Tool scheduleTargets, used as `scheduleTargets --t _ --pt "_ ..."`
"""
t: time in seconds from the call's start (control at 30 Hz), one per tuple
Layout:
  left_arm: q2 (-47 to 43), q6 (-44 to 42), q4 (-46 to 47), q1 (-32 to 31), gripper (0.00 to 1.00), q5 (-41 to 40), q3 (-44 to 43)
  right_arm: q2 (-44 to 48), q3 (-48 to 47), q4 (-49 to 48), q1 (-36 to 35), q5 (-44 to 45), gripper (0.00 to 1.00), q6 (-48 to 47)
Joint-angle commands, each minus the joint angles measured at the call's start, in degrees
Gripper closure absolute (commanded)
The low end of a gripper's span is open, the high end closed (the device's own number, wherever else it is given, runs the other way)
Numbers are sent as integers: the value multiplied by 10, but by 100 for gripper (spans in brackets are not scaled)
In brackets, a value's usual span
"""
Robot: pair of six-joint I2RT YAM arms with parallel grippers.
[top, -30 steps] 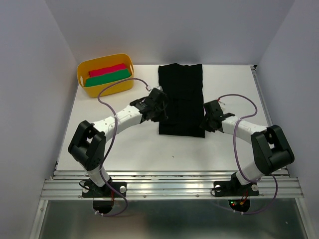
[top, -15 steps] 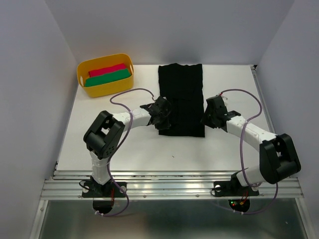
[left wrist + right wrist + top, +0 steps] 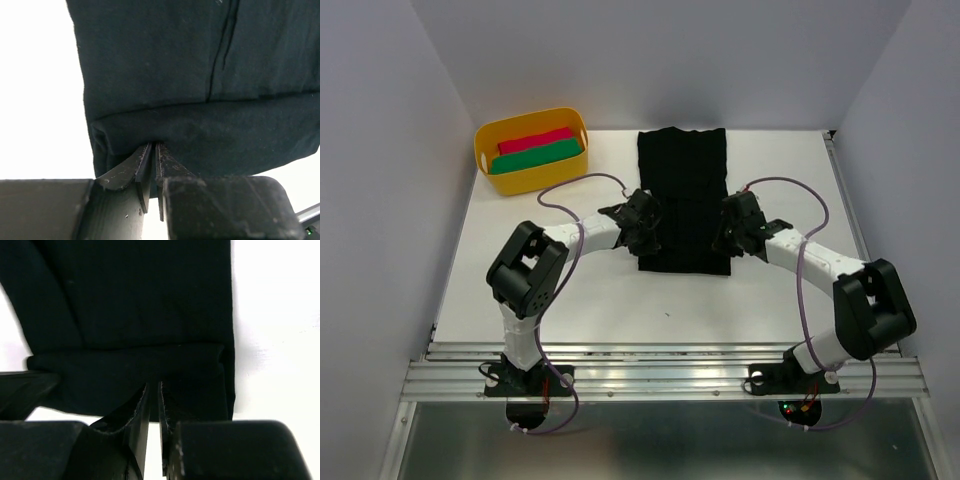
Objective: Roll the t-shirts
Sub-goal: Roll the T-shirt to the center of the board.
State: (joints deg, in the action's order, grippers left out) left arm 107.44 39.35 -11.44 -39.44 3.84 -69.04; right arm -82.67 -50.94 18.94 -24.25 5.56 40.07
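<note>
The left gripper [image 3: 153, 146] and the right gripper [image 3: 153, 385] are each seen with fingers nearly pressed together, a thin slit left between them. They are over the near part of the t-shirt [image 3: 683, 190], a little in from its left and right edges, where a low fold is turned over. The t-shirt, plain matte black and folded into a long strip, is laid flat mid-table [image 3: 620, 300], running near to far. Counted are two grippers, one t-shirt, and one yellow tub [image 3: 485, 150] at far left holding one red roll [image 3: 535, 140] and one green roll [image 3: 535, 156].
</note>
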Motion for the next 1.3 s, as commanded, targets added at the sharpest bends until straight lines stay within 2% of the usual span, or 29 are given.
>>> scheduleTargets --t 0.0,0.2,0.33,0.57,0.77,1.0,1.17,1.27 --pt "-19 -11 -3 9 81 -22 -17 -47 -29 -21 -2 12 83 -11" --pt "-11 -23 19 44 81 -26 0 -124 -40 -24 -2 33 86 -30" --pt "10 -37 12 47 83 -16 -8 -87 -42 -20 -2 32 86 -32" --pt "-37 -32 2 46 83 -14 -7 -11 -41 7 -2 76 84 -46" --pt "-72 -24 -4 42 83 -17 -3 -46 -24 4 10 74 84 -46" --pt "-28 -21 11 42 83 -17 13 -107 -8 -18 16 70 85 -51" --pt "-59 -31 0 29 83 -32 13 -51 -12 -7 16 70 85 -50" --pt "-78 -29 -11 10 83 -30 -7 -20 -29 -1 16 27 85 -56"
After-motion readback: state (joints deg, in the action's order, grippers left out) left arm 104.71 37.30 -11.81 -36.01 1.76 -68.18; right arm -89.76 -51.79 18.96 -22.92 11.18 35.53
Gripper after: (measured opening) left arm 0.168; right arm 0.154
